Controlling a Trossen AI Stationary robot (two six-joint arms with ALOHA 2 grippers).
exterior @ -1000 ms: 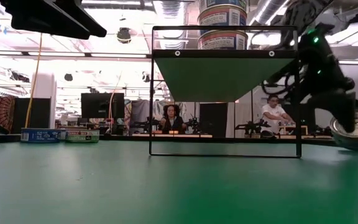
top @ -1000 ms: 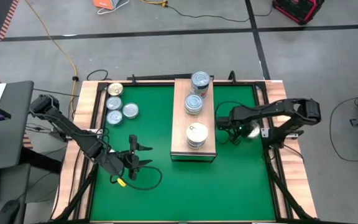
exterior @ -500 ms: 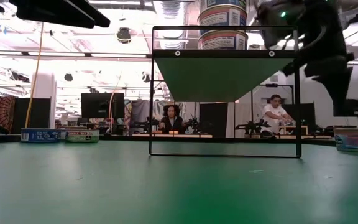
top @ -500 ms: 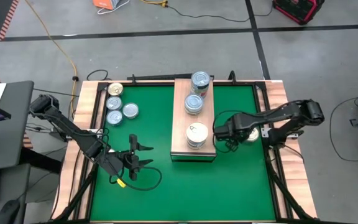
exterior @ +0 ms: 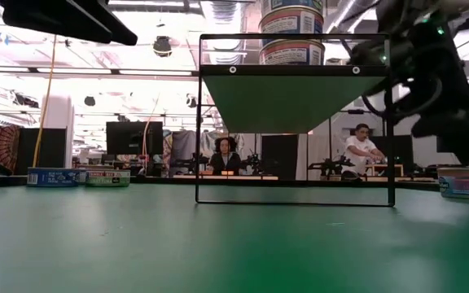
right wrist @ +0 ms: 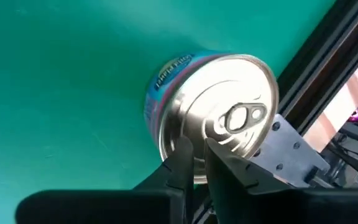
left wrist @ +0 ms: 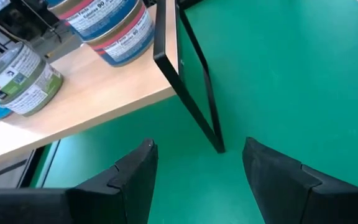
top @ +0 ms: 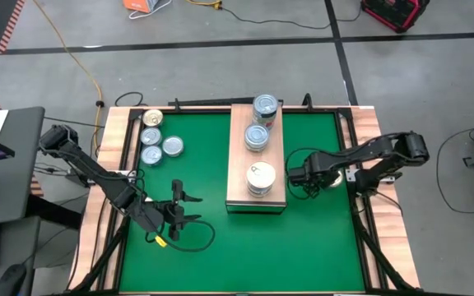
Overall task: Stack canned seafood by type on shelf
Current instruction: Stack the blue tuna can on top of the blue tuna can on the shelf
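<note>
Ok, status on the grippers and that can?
Left gripper open, empty, over mat. Right gripper at silver-top can on mat, beside shelf. No obstruction seen.

One camera hangs high and looks straight down on the whole green mat (top: 196, 189) and the shelf (top: 256, 156). One sits low on the mat, looking level under the shelf (exterior: 293, 73) into the room. Each wrist camera looks close past its own fingers; the left one shares the shelf (left wrist: 98, 93) too.
</note>
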